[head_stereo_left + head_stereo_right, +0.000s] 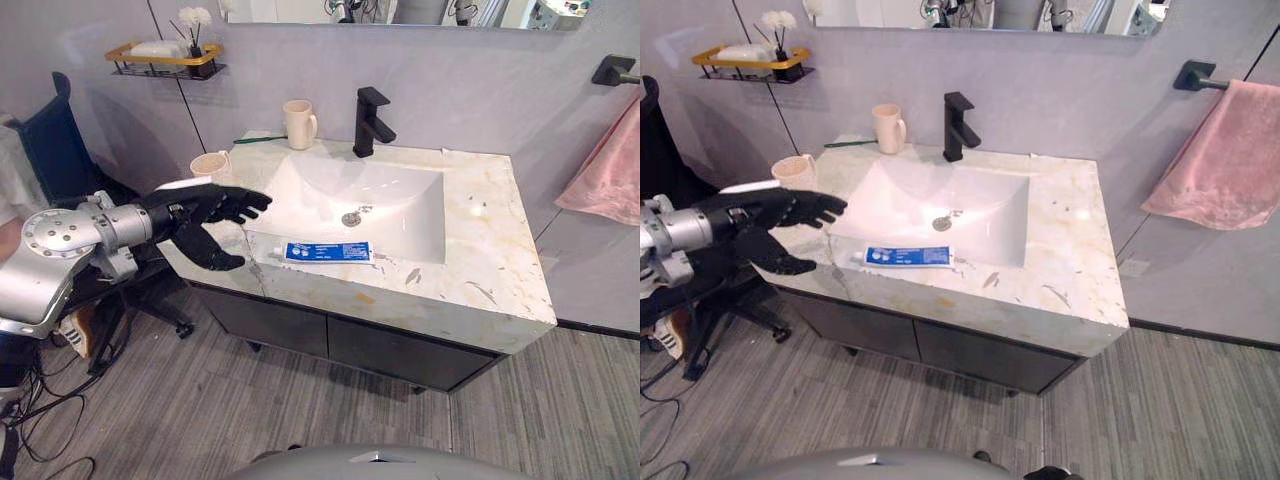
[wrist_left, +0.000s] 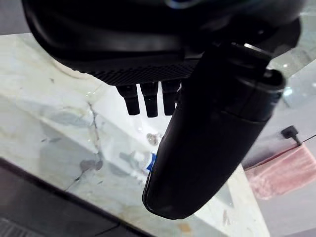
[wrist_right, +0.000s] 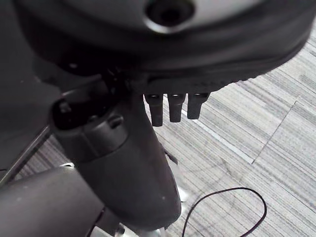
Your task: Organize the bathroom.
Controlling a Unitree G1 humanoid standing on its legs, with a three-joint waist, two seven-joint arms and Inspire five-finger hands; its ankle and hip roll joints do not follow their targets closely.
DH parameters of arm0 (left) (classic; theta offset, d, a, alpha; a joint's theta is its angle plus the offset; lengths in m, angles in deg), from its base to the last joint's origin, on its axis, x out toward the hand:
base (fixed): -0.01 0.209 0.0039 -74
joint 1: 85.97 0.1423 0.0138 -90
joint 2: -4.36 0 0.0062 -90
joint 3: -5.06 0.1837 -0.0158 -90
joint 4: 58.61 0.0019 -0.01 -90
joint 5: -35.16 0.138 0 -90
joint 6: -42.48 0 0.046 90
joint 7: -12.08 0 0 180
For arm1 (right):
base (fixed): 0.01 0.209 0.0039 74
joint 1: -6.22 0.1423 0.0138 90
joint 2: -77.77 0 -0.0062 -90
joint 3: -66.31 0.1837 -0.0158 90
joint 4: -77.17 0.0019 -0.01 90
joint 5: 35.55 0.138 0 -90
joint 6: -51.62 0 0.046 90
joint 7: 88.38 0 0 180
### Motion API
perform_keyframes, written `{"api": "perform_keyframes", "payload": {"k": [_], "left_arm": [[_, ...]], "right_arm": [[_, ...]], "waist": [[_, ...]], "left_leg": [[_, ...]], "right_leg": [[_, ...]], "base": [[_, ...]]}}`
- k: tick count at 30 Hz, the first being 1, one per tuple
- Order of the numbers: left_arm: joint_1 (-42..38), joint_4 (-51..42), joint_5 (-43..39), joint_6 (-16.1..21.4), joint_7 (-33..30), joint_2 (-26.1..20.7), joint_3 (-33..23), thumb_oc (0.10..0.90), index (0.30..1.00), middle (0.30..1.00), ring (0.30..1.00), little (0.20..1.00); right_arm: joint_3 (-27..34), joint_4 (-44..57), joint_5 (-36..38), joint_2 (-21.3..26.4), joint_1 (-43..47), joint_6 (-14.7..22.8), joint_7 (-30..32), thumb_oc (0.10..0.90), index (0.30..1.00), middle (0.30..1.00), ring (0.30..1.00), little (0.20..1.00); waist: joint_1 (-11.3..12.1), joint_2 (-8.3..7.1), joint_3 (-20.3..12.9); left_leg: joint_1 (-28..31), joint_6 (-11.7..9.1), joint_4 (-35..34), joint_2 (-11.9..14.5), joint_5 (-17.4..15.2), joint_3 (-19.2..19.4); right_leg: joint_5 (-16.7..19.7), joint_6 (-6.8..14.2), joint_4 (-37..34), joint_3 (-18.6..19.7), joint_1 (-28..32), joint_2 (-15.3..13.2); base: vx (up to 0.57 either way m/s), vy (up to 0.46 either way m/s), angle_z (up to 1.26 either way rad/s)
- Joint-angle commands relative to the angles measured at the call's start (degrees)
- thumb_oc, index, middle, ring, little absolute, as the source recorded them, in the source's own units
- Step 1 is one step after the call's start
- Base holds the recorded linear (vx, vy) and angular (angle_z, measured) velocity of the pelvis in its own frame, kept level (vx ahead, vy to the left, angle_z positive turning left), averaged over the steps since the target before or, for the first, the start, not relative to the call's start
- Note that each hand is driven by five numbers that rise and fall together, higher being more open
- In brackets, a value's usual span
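A blue and white toothpaste tube (image 1: 328,252) lies flat on the marble counter (image 1: 480,270), along the front rim of the white sink (image 1: 360,200). My left hand (image 1: 205,215) hovers open over the counter's left end, fingers straight and thumb spread, a short way left of the tube and holding nothing. A cream mug (image 1: 300,124) stands at the back left of the sink, and a second cup (image 1: 209,166) stands at the counter's left edge just behind my left hand. A toothbrush (image 1: 850,143) lies just left of the mug. My right hand (image 3: 148,148) hangs open over the floor.
A black faucet (image 1: 371,120) rises behind the sink. A pink towel (image 1: 1225,160) hangs from a black bar on the right wall. A gold wall shelf (image 1: 165,58) with small items sits upper left. A dark chair (image 1: 60,150) stands left of the vanity.
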Motion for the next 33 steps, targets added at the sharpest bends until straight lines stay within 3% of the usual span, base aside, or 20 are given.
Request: {"api": "perform_keyframes", "payload": {"k": [1,5,14,23,33], "left_arm": [[-11.57,1.72,-2.53,2.80,0.40,-3.43,-3.72,0.800,0.900,0.900,0.900,0.900],[-11.78,1.38,-2.86,2.49,0.01,-3.57,-3.44,0.800,0.900,0.900,0.900,0.900],[-11.85,2.97,-2.20,6.11,-6.90,-3.32,-4.59,0.800,0.900,0.900,0.900,0.900],[-13.04,3.80,-2.62,5.44,-7.77,-1.90,-3.79,0.800,0.900,0.900,0.900,0.900],[-10.19,2.21,-4.54,4.50,-7.81,-2.34,-5.21,0.800,0.900,0.900,0.900,0.900]], "right_arm": [[-1.88,-0.63,0.17,2.16,1.48,-0.42,-0.85,0.800,0.900,0.900,0.900,0.900],[-1.72,-0.57,0.33,2.13,1.19,0.05,-0.32,0.800,0.900,0.900,0.900,0.900],[-1.89,0.12,-0.76,1.86,-0.48,1.59,0.82,0.800,0.900,0.900,0.900,0.900],[-1.88,0.87,1.14,4.31,0.48,2.69,1.30,0.800,0.900,0.900,0.900,0.900],[-0.21,0.69,-0.09,5.72,0.30,3.07,0.74,0.800,0.900,0.900,0.900,0.900]], "waist": [[-0.52,0.53,0.34],[-0.79,0.59,0.62],[-2.19,1.20,1.05],[-3.23,2.57,4.25],[-3.65,3.97,4.48]], "left_leg": [[0.24,-1.53,3.76,2.42,-3.83,3.49],[0.23,-1.49,3.96,2.45,-3.99,3.78],[0.64,-1.49,3.05,3.00,-3.99,4.40],[-3.09,-1.47,6.91,3.47,-4.20,3.72],[-2.71,-2.00,7.56,4.01,-3.80,3.87]], "right_leg": [[-3.32,6.43,1.25,-0.31,0.50,-3.39],[-3.33,6.48,1.52,-0.24,0.22,-3.50],[-4.37,6.38,2.52,0.62,-0.48,-3.16],[-6.45,5.25,8.74,1.48,-5.21,-3.54],[-7.36,5.00,9.85,1.54,-4.70,-3.73]], "base": [[0.00,0.000,0.00],[0.00,-0.010,0.00],[0.02,-0.041,-0.01],[-0.05,-0.035,-0.02],[0.02,-0.020,0.02]]}}
